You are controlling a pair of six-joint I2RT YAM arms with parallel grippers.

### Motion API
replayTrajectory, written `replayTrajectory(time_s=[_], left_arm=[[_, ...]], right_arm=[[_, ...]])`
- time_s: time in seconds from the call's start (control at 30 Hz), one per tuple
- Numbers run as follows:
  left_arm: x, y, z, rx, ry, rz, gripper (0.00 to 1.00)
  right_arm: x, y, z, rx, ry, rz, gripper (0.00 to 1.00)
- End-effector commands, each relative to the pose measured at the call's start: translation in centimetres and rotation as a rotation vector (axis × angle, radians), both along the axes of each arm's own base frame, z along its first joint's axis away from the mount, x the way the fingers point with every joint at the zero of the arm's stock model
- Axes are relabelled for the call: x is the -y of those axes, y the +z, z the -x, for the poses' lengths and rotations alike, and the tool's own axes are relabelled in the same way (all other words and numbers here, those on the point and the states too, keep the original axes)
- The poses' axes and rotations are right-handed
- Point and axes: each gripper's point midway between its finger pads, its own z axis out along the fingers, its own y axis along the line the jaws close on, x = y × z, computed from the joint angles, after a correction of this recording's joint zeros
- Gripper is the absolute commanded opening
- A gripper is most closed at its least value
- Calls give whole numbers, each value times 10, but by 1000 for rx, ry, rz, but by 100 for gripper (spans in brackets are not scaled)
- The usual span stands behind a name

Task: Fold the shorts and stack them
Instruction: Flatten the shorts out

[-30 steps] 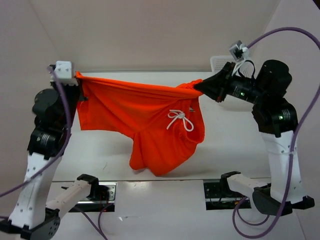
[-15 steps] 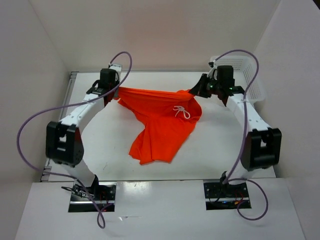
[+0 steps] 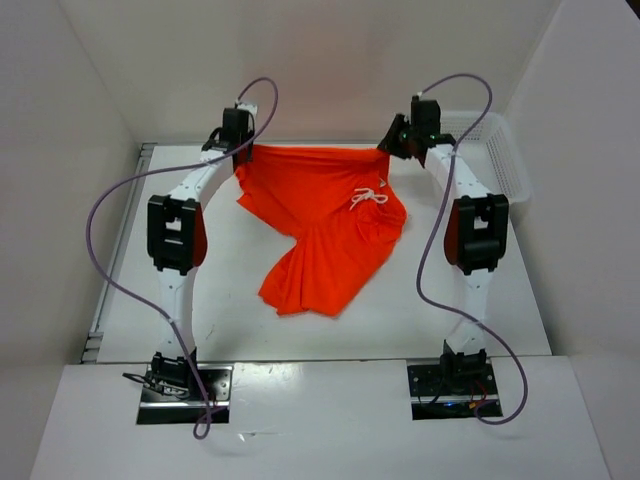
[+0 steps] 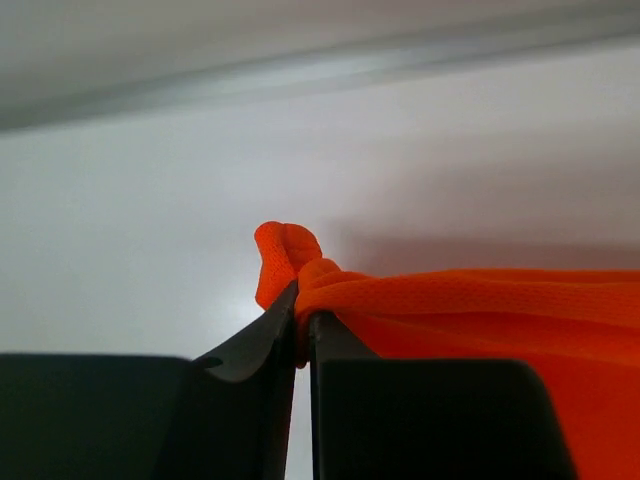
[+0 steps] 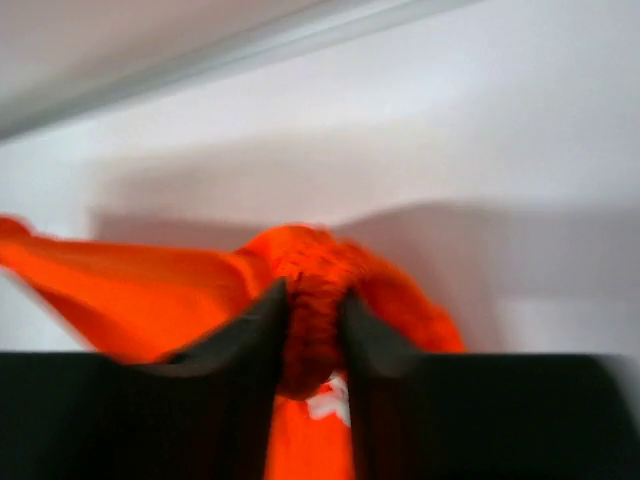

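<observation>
Left of the white plastic basket (image 3: 497, 150), left fingers (image 4: 250, 350) and right fingers (image 5: 252, 330) clamp the bright orange soft-fabric shorts (image 3: 325, 225) taut by a leg hem and the waistband, over the white counter (image 3: 225, 310).

White matte tabletop (image 3: 200, 300) carrying bright orange soft-fabric shorts (image 3: 320, 230) and a white slotted plastic basket (image 3: 503, 160).
You see the shorts spread just left of the basket. Their waistband is at the right end, one leg points left, the other toward the near edge, and the white drawstring bow (image 3: 368, 198) lies on the half nearer the basket.
</observation>
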Motion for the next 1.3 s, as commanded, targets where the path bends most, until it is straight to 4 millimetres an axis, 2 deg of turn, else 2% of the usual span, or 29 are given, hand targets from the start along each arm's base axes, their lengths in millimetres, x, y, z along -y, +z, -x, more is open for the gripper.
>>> replayTrajectory(time_s=[0.0, 0.03, 0.07, 0.1, 0.13, 0.17, 0.2, 0.23, 0.27, 0.3, 0.33, 0.37, 0.4, 0.43, 0.47, 0.5, 0.53, 0.57, 0.6, 0.63, 0.67, 0.73, 0.77, 0.8, 0.97, 1.1, 1.2, 1.27], left_arm=[[3, 58, -48, 170, 22, 10, 14], [0, 30, -48, 89, 33, -12, 35], [1, 36, -50, 78, 33, -14, 63], [5, 27, -35, -26, -3, -6, 71], [10, 61, -45, 43, -15, 14, 75], [13, 69, -39, 31, -38, 28, 77], [18, 78, -32, 22, -66, 47, 78], [31, 61, -9, -94, -138, 92, 81], [36, 82, 2, -82, -165, 113, 88], [34, 76, 21, -165, -183, 136, 88], [47, 89, 40, -202, -265, 220, 88], [55, 87, 55, -258, -305, 261, 88], [54, 85, 75, -330, -316, 296, 90], [55, 78, 87, -385, -315, 306, 90], [59, 67, 102, -453, -329, 336, 90], [59, 97, 108, -368, -344, 331, 90], [52, 27, 145, -566, -302, 335, 90], [64, 19, 144, -493, -329, 294, 90], [65, 38, 169, -431, -343, 272, 92], [68, 16, 191, -463, -344, 245, 93], [68, -26, 230, -578, -342, 209, 94], [68, -41, 244, -630, -345, 220, 94], [66, -45, 247, -644, -341, 237, 94], [65, -60, 258, -690, -340, 244, 94], [60, -85, 257, -659, -326, 220, 95], [83, -93, 267, -707, -398, 292, 93], [93, -104, 280, -767, -426, 327, 75], [102, -113, 293, -826, -450, 343, 55]], right_arm=[[27, 59, -54, 156, -202, 70, 43], [27, 61, -60, 173, -209, 113, 76], [23, 71, -64, 195, -216, 117, 86], [23, 71, -64, 195, -216, 117, 95], [21, 85, -61, 217, -205, 105, 98], [20, 79, -56, 200, -191, 114, 99], [20, 97, -46, 215, -182, 105, 99], [21, 101, -40, 218, -176, 115, 99], [24, 103, -28, 212, -164, 138, 99], [25, 102, -21, 207, -155, 155, 99], [27, 100, -14, 200, -144, 172, 99], [30, 78, -2, 154, -120, 213, 98], [34, 87, 9, 164, -122, 230, 96], [36, 61, 21, 114, -105, 255, 94], [38, 51, 31, 90, -90, 277, 90], [41, 58, 38, 124, -64, 316, 87], [45, 28, 52, 68, -37, 350, 84], [49, 17, 60, 46, -25, 381, 78], [51, 18, 64, 64, -4, 411, 75], [54, -7, 76, 12, 23, 438, 75], [53, -9, 79, 18, 49, 451, 75], [54, -26, 87, 0, 99, 488, 75], [54, -24, 85, 14, 106, 498, 76], [55, -30, 88, 3, 116, 508, 78], [58, -50, 89, -26, 138, 539, 81], [61, -63, 96, -54, 138, 547, 85], [62, -78, 104, -90, 141, 543, 86], [60, -90, 105, -114, 157, 536, 86]])
